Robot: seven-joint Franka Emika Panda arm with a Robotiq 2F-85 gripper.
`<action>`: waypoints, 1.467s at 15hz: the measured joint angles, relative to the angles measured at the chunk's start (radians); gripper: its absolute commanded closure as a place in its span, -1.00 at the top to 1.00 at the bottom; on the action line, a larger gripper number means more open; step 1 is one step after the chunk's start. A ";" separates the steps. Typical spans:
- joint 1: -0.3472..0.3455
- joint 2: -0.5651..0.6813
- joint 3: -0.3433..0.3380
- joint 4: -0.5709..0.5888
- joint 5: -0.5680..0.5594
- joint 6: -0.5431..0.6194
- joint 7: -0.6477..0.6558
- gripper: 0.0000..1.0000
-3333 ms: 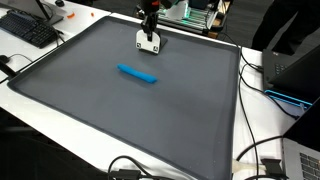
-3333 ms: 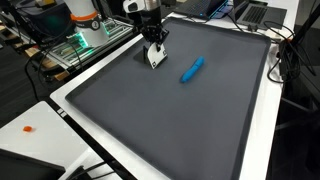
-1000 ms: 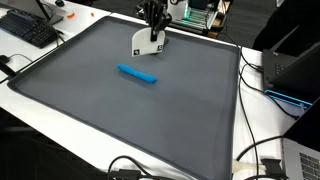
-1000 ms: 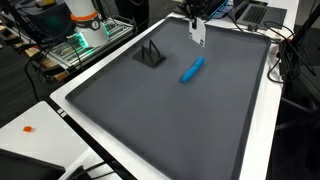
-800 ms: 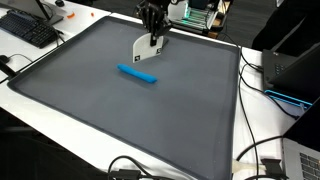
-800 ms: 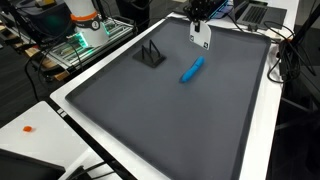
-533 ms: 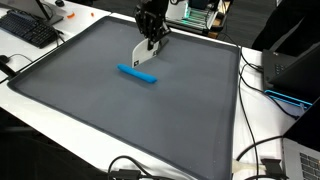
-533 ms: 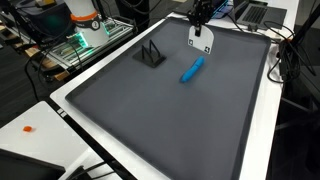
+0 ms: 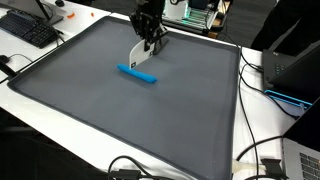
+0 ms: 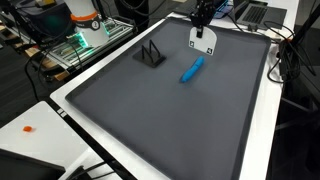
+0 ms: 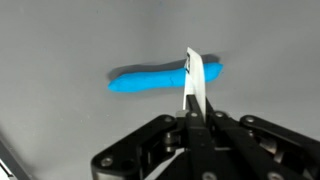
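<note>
In an exterior view the claw (image 9: 151,38) hangs above the grey mat (image 9: 120,115) that covers most of the white worktop (image 9: 250,105), close to the middle of the far edge. Its fingers are pinched narrow on the top of a white card (image 9: 143,54), which hangs down tilted, its lower edge just above and behind a blue stick (image 9: 137,74). The stick lies flat on the mat, nearer the far edge than the near one, and whether the card touches it cannot be told here. A black keyboard (image 9: 30,28) sits off the mat by the far corner on the picture's left side. In an exterior view from another place the claw (image 10: 203,24) comes down near the far edge, toward the far corner on the picture's left side, and the white card (image 10: 203,41) with small dark marks hangs from it, clear of the mat (image 10: 170,120). The blue stick (image 10: 192,69) lies just in front of the card, apart from it. A small black stand (image 10: 150,55) rests on the mat well off to the side, near the mat's left edge. In the wrist view the claw (image 11: 192,118) comes in from the bottom, its fingers drawn tight on the white card (image 11: 192,82), seen edge-on as a thin upright strip. The blue stick (image 11: 150,79) lies crosswise on the mat behind it, and the card's edge cuts across the stick near one end.
</note>
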 measured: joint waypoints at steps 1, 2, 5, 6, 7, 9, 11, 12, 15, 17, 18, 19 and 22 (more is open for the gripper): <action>0.002 0.000 -0.002 0.001 0.001 0.000 0.000 -0.98; 0.004 0.000 -0.004 0.001 0.001 0.000 0.000 -0.98; 0.004 0.014 -0.005 0.001 0.053 0.000 -0.089 -0.98; 0.003 0.021 -0.005 0.001 0.079 -0.001 -0.134 -0.98; 0.003 0.029 -0.005 0.002 0.104 -0.003 -0.181 -0.98; 0.001 0.045 -0.005 0.010 0.133 -0.014 -0.254 -0.98; 0.000 0.063 -0.006 0.023 0.141 -0.030 -0.298 -0.98; 0.000 0.073 -0.006 0.033 0.141 -0.042 -0.310 -0.98; 0.001 0.105 -0.006 0.065 0.141 -0.053 -0.325 -0.98; 0.001 0.127 -0.006 0.089 0.141 -0.053 -0.332 -0.98; 0.001 0.138 -0.006 0.101 0.141 -0.053 -0.334 -0.98; 0.001 0.148 -0.007 0.111 0.141 -0.053 -0.335 -0.98; 0.001 0.173 -0.010 0.138 0.141 -0.053 -0.340 -0.98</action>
